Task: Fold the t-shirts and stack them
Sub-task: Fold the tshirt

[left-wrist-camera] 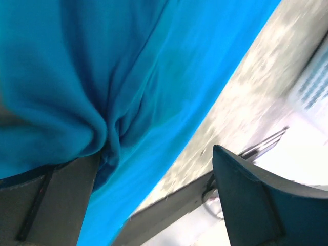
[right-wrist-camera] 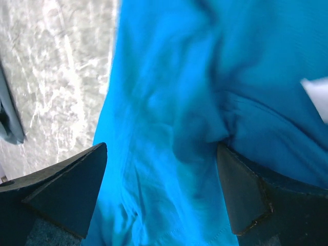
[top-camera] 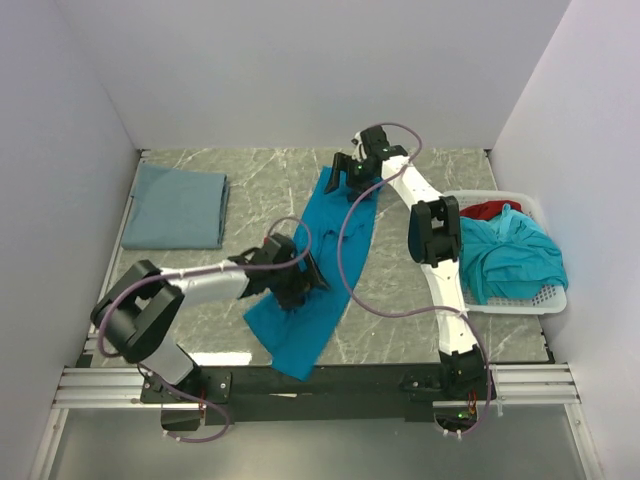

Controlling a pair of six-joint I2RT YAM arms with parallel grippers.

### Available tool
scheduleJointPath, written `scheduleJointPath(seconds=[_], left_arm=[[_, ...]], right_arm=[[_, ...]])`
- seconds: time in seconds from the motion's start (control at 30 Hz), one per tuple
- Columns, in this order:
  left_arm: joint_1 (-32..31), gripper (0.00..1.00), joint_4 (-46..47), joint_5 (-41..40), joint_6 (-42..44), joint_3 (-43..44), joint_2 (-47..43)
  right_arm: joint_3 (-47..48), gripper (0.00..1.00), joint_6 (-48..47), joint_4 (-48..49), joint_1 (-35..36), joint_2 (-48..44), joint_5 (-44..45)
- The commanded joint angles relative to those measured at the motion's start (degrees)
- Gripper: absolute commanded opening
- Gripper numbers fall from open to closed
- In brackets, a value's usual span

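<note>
On the grey marbled tabletop [top-camera: 395, 330], a bright teal cotton t-shirt [top-camera: 325, 215] lies stretched diagonally, unfolded. Crumpled teal and red t-shirts [top-camera: 510, 255] wait in the white perforated basket [top-camera: 540, 300]. Only the grey-blue t-shirt [top-camera: 177, 206] sits folded, far left. The left claw [top-camera: 300, 285] and right claw [top-camera: 350, 170] gape open over the teal cloth.

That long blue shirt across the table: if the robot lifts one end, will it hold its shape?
Probably not: the blue shirt lies in a twisted, creased strip, so it should sag and drape. It looks thin, so likely light. Pushed, it would probably bunch up rather than slide whole, as the soft folds in the wrist views suggest.
</note>
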Motion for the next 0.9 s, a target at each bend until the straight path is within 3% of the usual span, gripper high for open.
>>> scheduleJointPath(seconds=[0.0,0.2,0.37,0.53,0.67,0.87], left_arm=[[-6.4,0.97,-2.9,-5.6,-5.6,-2.2,-4.6],[-16.2,0.99,-16.1,-18.2,-3.3,6.2,-11.6],[-17.3,1.00,-25.2,-26.4,-1.2,9.1,-16.5],[-13.6,0.99,-32.4,-38.7,-0.6,10.6,-23.7],[-10.6,0.99,-31.3,-49.4,-0.1,8.3,-34.3],[1.5,0.99,-21.4,-46.0,6.7,0.7,-45.3]], right_arm=[[2.4,0.93,-1.3,-1.0,1.7,0.4,-1.1],[2.7,0.93,-4.2,-1.5,2.7,-5.9,1.9],[0.3,0.94,-5.2,-3.1,3.5,-13.1,6.7],[-18.2,0.95,-3.7,1.8,7.8,-27.7,17.6],[-40.8,0.95,2.1,9.8,11.2,-39.7,18.2],[-58.7,0.95,9.6,15.3,19.0,-45.5,21.5]])
